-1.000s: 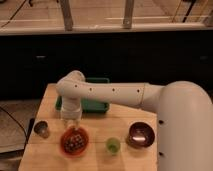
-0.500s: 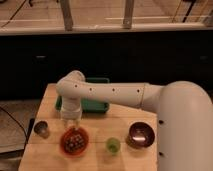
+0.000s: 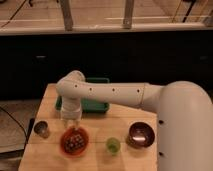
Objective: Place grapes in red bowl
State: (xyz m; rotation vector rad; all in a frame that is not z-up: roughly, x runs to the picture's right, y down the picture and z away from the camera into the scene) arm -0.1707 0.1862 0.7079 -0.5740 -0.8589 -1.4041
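The red bowl [image 3: 75, 142] sits on the wooden table [image 3: 95, 160] near its front-left part and serves as the reference point here. The grapes [image 3: 76, 141] lie inside this bowl, a small dark cluster resting on its floor, roughly at the centre.

The gripper [image 3: 71, 123] hangs directly above the back rim of the red bowl, pointing down, just over the grapes. Its fingers stand apart and hold nothing; the grapes are clear of them.

The white arm [image 3: 110, 93] runs from the gripper up and away to the right of the red bowl, joining the large white body [image 3: 185, 130] at the right edge of the view.

Left of the red bowl, near the table edge, stands a small metal cup [image 3: 41, 129]. Right of it, close by, is a small green cup [image 3: 113, 145]. Further right again sits a dark maroon bowl [image 3: 141, 134] with a shiny inside. Behind the red bowl, partly hidden by the arm, lies a green tray [image 3: 92, 102].

No brand, label or writing can be read on any item.
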